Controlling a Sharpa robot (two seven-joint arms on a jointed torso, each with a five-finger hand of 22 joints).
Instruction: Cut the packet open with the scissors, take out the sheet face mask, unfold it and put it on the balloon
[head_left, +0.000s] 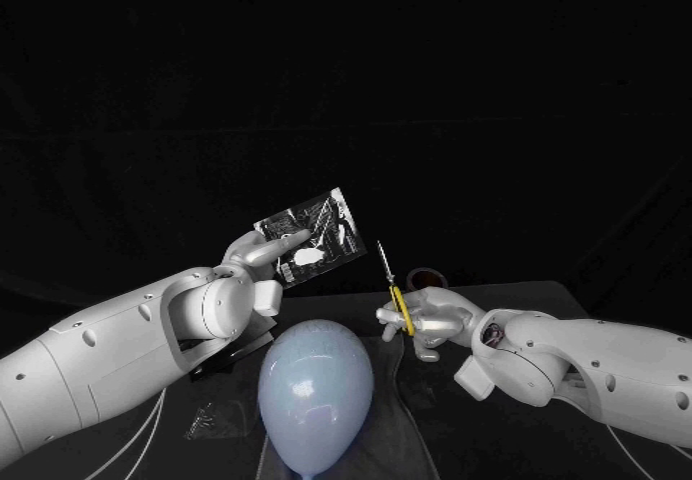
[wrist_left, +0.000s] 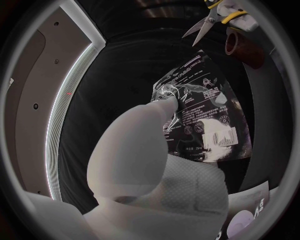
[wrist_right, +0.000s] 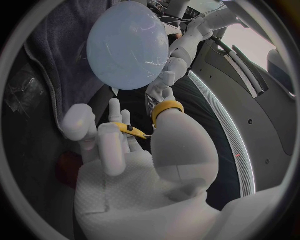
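Head: grips the packet (head_left: 315, 238) in the left hand (head_left: 267, 252), lifted, past the balloon (head_left: 315, 395); holds the scissors (head_left: 391, 288) point-up in the right hand (head_left: 427, 322). Left wrist: pinches the packet's edge. Right wrist: clasps the yellow handles.

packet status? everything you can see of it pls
The packet is a flat, glossy dark foil sachet with white print and a pale patch, slightly crinkled. The left hand grips it at one edge, raised above the table and tilted. It looks uncut; no opening shows. The scissors, held in the right hand, stand beside it with blades pointing up, not touching it.
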